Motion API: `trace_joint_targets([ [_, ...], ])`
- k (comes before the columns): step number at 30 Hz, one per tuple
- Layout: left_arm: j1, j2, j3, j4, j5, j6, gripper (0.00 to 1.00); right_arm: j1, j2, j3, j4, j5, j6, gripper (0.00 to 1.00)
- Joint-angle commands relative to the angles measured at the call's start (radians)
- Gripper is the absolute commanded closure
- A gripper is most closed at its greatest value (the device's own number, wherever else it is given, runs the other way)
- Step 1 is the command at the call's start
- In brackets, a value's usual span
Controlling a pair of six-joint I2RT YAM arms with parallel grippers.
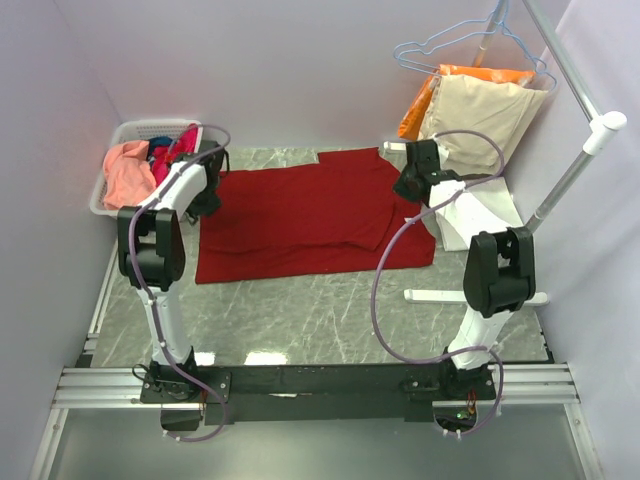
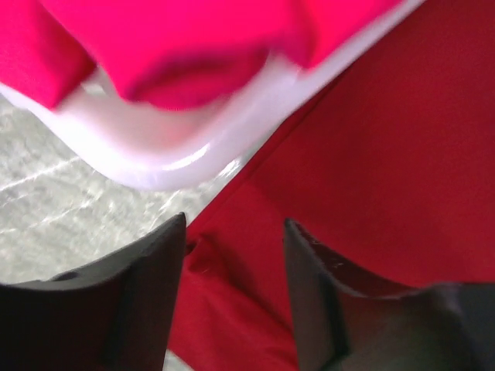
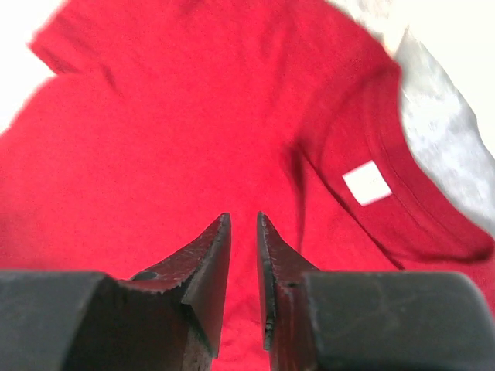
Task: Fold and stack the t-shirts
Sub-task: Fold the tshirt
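Red t-shirt (image 1: 310, 215) spread flat; other t-shirts (image 1: 130, 172) heaped left

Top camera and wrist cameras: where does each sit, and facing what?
Top external: above and behind the robot, looking down on the left arm, the right arm and the dark red t-shirt.
Left wrist: on the left arm, past the left gripper toward the shirt's edge and the white basket.
Right wrist: past the right gripper toward the shirt's collar.
All three share that shirt.

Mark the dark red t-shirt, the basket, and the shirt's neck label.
dark red t-shirt (image 1: 300, 215): top external, mid body.
basket (image 1: 140, 124): top external, far rim.
neck label (image 3: 366, 183): right wrist, tag centre.
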Motion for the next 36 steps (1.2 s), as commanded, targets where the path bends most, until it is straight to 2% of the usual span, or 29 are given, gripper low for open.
trace_joint_targets([
  [1, 0.006, -0.021, 0.103, 0.005, -0.067, -0.003, 0.39, -0.009, -0.003, 0.083, 0.072, 0.009, -0.036, 0.72],
  [6, 0.006, -0.061, 0.126, -0.006, -0.062, 0.028, 0.33, -0.008, -0.009, 0.106, -0.025, 0.009, -0.052, 0.7],
  [12, -0.005, -0.137, 0.007, 0.037, 0.047, 0.065, 0.34, 0.009, -0.124, -0.12, -0.024, -0.08, -0.033, 0.69],
  [22, -0.044, -0.186, -0.095, 0.014, 0.088, 0.092, 0.34, 0.095, -0.175, -0.282, -0.033, -0.192, -0.002, 0.62],
  [27, -0.052, -0.225, -0.168, 0.03, 0.107, 0.094, 0.34, 0.146, -0.16, -0.326, -0.017, -0.197, 0.024, 0.62],
  [36, -0.052, -0.234, -0.184, 0.017, 0.111, 0.102, 0.33, 0.161, -0.085, -0.307, 0.011, -0.181, 0.021, 0.62],
])
